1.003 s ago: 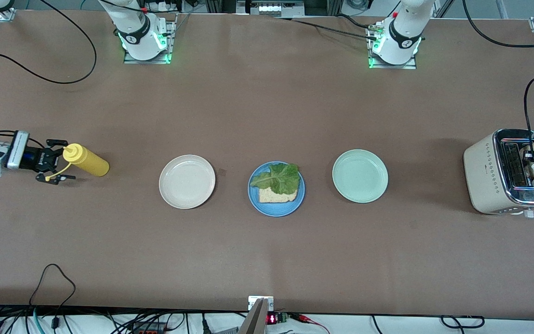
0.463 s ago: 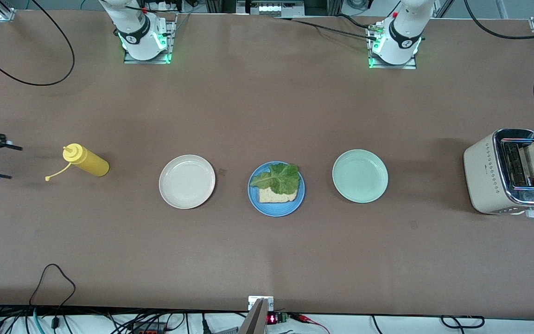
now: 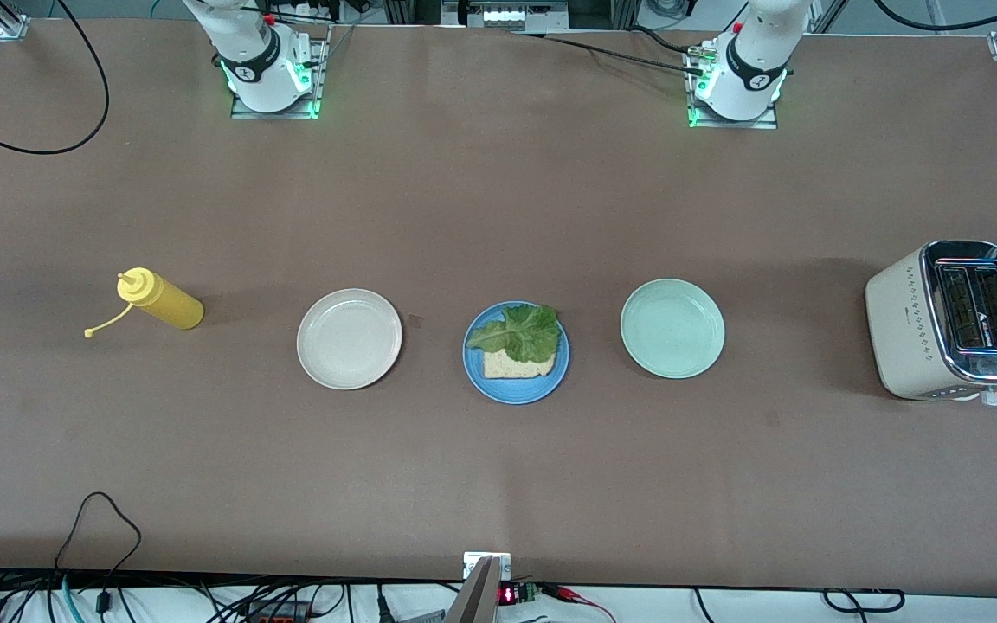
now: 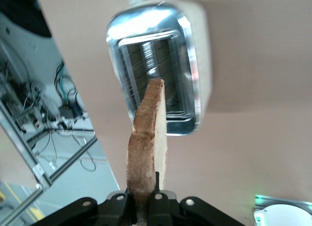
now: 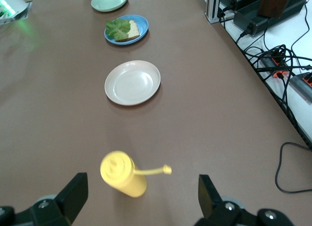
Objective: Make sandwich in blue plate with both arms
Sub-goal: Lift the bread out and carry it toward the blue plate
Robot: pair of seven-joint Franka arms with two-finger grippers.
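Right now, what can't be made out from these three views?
- Left gripper: only its fingertips show in the left wrist view; the front view's edge cuts it off, along with much of the bread slice it clamps over the toaster.
- Right gripper: outside the front view.
- Lower bread slice on the blue plate: mostly under lettuce.

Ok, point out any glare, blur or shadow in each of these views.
Left wrist view: glare on the toaster chrome top, and it looks soft.
Right wrist view: the mustard bottle is blurred.
Front view: evenly lit, with faint shadows beside the blue plate and toaster.
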